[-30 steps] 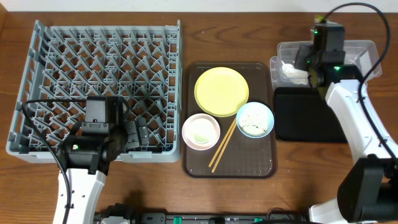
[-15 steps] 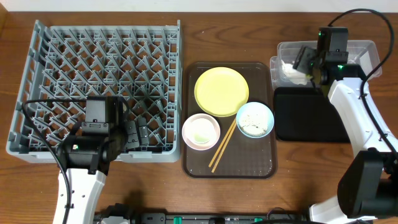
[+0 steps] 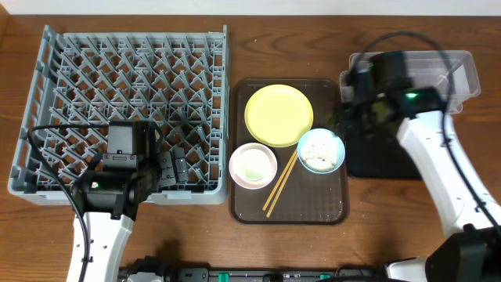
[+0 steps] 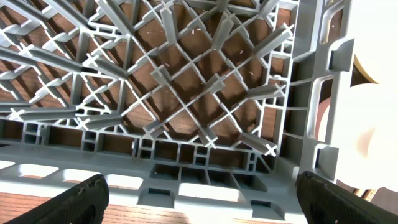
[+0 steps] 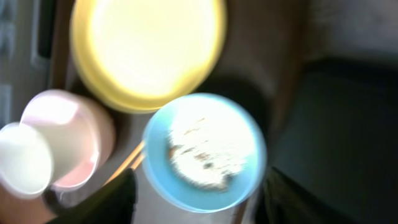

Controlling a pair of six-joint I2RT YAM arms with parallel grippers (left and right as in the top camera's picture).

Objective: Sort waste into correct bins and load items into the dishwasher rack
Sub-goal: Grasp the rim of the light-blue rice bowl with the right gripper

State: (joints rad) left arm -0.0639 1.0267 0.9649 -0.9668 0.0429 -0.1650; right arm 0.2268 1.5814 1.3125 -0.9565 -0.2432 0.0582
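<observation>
On the brown tray, a round yellow plate lies at the back. In front of it are a white bowl with a small cup inside, a light blue bowl holding rice-like scraps, and chopsticks. My right gripper hangs open by the tray's right edge, above the blue bowl, its fingers spread wide and empty. That view is blurred. The grey dishwasher rack fills the left. My left gripper stands open over the rack's front wall.
A clear plastic tub stands at the back right, partly covered by my right arm. A shallow black tray lies in front of it. The brown serving tray sits between the rack and the bins.
My right gripper opened over the clear tub, then swung left and forward to above the blue bowl. The left arm has not moved.
</observation>
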